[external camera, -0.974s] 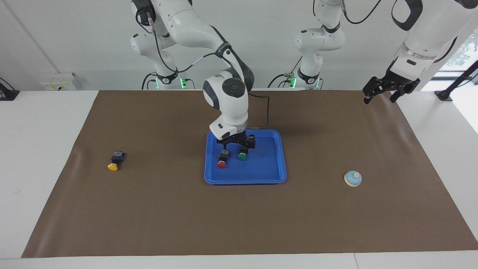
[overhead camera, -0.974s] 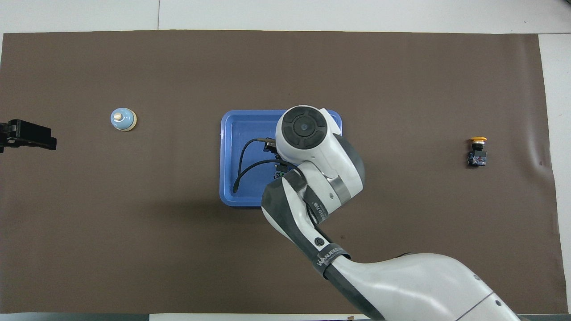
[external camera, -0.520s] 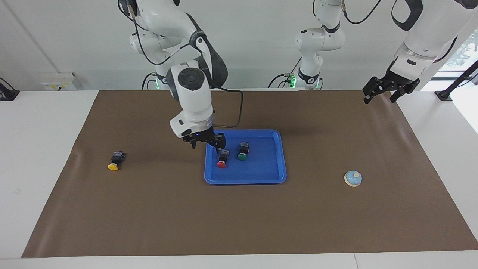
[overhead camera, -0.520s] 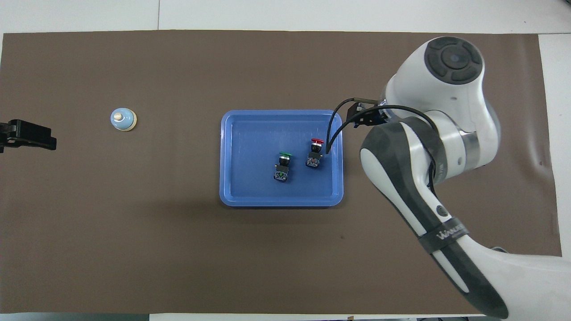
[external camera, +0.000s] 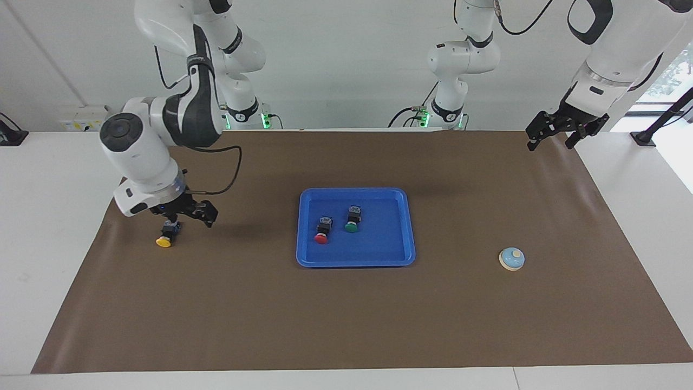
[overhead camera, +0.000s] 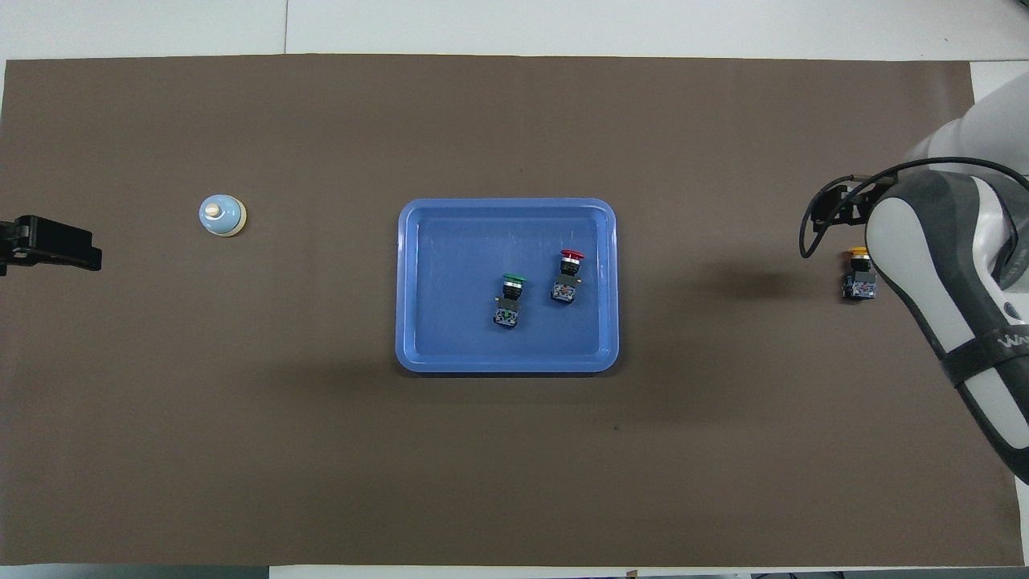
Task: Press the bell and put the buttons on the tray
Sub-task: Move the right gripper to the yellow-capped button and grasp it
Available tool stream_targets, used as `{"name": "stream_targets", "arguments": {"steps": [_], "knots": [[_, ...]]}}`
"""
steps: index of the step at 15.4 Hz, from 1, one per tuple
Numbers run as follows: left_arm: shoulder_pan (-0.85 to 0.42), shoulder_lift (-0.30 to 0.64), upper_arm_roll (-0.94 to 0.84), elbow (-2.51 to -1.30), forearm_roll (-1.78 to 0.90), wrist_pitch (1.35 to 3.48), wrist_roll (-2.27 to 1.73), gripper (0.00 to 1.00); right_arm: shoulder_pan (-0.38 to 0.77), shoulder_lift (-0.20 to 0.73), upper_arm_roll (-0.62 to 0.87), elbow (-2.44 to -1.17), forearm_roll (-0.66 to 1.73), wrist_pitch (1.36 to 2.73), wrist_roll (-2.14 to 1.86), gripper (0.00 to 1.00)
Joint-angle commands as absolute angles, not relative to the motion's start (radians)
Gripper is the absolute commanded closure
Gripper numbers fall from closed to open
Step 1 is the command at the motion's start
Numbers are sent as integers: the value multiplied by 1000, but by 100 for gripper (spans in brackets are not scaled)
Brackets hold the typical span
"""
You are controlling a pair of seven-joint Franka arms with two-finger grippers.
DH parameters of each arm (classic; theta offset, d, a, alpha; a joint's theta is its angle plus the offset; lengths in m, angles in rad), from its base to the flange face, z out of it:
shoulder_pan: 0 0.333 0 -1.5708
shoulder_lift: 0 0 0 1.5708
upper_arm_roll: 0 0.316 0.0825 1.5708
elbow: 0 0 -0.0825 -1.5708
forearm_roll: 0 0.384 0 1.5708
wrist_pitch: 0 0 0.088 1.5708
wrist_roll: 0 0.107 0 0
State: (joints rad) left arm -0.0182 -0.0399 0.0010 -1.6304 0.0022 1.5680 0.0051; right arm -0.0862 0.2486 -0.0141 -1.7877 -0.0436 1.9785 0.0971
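Note:
The blue tray point(external camera: 381, 252) point(overhead camera: 450, 330) lies mid-table with the red button point(external camera: 322, 233) point(overhead camera: 567, 273) and the green button point(external camera: 351, 223) point(overhead camera: 509, 297) lying in it on their sides. The yellow button point(external camera: 164, 237) point(overhead camera: 859, 275) lies on the brown mat toward the right arm's end. My right gripper point(external camera: 190, 218) hangs open well above it, holding nothing. The light-blue bell point(external camera: 511, 259) point(overhead camera: 222, 215) stands toward the left arm's end. My left gripper point(external camera: 550, 144) waits open and raised over the middle of the mat's side edge there.
A brown mat point(external camera: 346, 325) covers most of the white table. In the overhead view the right arm's forearm point(overhead camera: 949, 273) partly covers the yellow button. Robot bases and cables point(external camera: 444, 114) stand along the table edge by the robots.
My right gripper has left the tray, open and holding nothing, and swung toward its own end to over the yellow button. The red and green buttons stay in the tray. The left arm has not moved.

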Motion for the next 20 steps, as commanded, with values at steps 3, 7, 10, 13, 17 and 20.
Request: {"name": "stream_targets", "arguments": {"steps": [3,7,10,13,17,20], "knots": [[-15,-55,2,-1646,-9,1559,3,0,-192,149,3,-2081,-60,2278,5,0],[-15,-55,3,-1646,-9,1559,3,0,-196,179,3,-2111,-60,2355,12,0],[-15,-55,2,-1647,-9,1559,3,0,-204,213,5,-2137,-58,2434,11,0],[-15,-55,2,-1646,-9,1559,3,0,-221,222,3,-2161,-58,2462,6,0],[-15,-55,2,-1646,-9,1559,3,0,-233,244,5,-2161,-58,2471,3,0],[-15,-55,2,-1646,-9,1559,3,0,-233,244,5,-2163,-58,2470,2,62]]}}
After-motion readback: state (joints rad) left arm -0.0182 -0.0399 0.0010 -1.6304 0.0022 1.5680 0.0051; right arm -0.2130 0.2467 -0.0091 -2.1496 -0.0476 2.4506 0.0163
